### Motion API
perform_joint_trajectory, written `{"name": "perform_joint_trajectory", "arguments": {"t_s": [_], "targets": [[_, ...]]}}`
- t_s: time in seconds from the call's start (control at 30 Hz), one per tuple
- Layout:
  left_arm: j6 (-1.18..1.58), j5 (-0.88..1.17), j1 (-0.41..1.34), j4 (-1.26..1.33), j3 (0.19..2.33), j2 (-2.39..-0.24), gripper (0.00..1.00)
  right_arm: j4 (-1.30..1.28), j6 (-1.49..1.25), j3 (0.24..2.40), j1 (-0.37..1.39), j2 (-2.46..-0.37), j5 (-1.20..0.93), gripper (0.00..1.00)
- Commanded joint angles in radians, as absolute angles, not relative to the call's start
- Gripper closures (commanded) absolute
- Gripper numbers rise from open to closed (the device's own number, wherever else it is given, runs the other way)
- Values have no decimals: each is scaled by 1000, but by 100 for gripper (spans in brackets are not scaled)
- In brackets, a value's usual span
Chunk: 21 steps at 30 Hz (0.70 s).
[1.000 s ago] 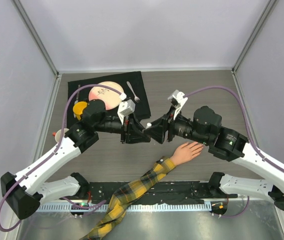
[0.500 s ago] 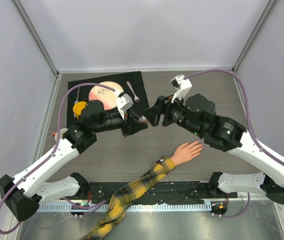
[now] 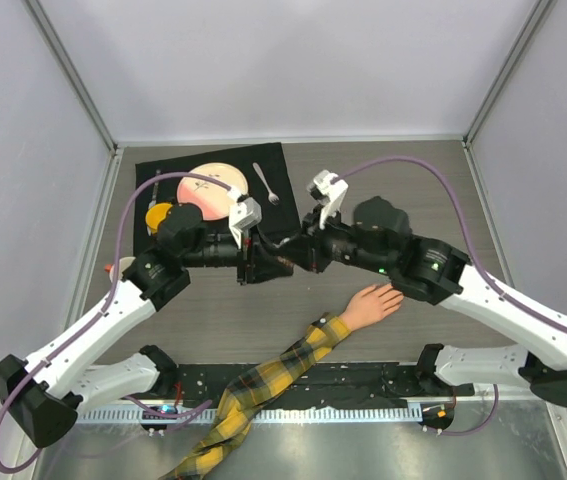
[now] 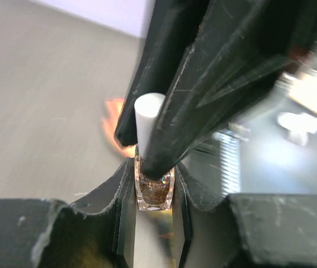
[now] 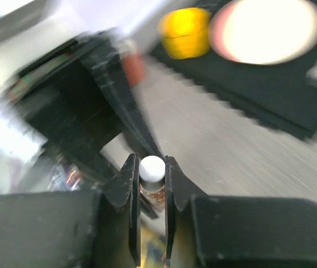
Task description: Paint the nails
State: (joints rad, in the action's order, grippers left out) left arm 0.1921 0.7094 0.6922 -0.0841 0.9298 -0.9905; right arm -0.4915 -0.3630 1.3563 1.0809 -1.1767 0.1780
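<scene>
polish bottle (image 4: 154, 193) is clenched in the left pincer (image 3: 263, 268), its white cap (image 5: 151, 166) gripped by the right pincer (image 5: 150, 180); the nails (image 3: 399, 291) appear not yet painted.

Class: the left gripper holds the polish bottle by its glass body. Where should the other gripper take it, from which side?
The white cap, pinched across its round sides, approached end-on from opposite the left gripper; only it juts free.
</scene>
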Motion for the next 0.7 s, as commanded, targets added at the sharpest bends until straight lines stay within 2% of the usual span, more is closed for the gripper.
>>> {"name": "perform_joint_trajectory", "arguments": {"t_s": [0.0,0.07,0.1,0.13,0.2,0.23,0.27,0.3,0.33,0.43,0.53,0.67], "targets": [[475,1227,703,258,930,-989,100,-168,-213,1134,1019,-1060,-697,99],[673,1290,703,628,870,-991,100,-143,-241,1111,1002,-1069,-782,99],[727,1296,703,653,862,-989,100,-147,-251,1109,999,-1071,-787,99],[697,1290,703,620,871,-986,100,-140,-261,1105,1000,-1071,-769,99],[512,1229,703,386,905,-974,100,-133,-268,1098,1000,-1051,-679,99],[442,1194,703,309,919,-970,100,-141,-276,1100,1000,-1039,-620,95],[386,1145,703,150,933,-968,100,-159,-279,1106,1000,-1026,-488,84],[332,1094,703,80,966,-968,100,-216,-281,1133,1002,-1011,-418,63],[237,990,703,16,980,-969,100,-251,-291,1155,1000,-1005,-346,58],[143,814,703,-101,1000,-969,100,-386,-336,1241,999,-999,-96,43],[109,720,703,-124,988,-959,100,-440,-412,1308,1002,-1011,-46,30],[94,657,703,-95,956,-934,100,-477,-474,1356,1009,-1022,61,27]]}}
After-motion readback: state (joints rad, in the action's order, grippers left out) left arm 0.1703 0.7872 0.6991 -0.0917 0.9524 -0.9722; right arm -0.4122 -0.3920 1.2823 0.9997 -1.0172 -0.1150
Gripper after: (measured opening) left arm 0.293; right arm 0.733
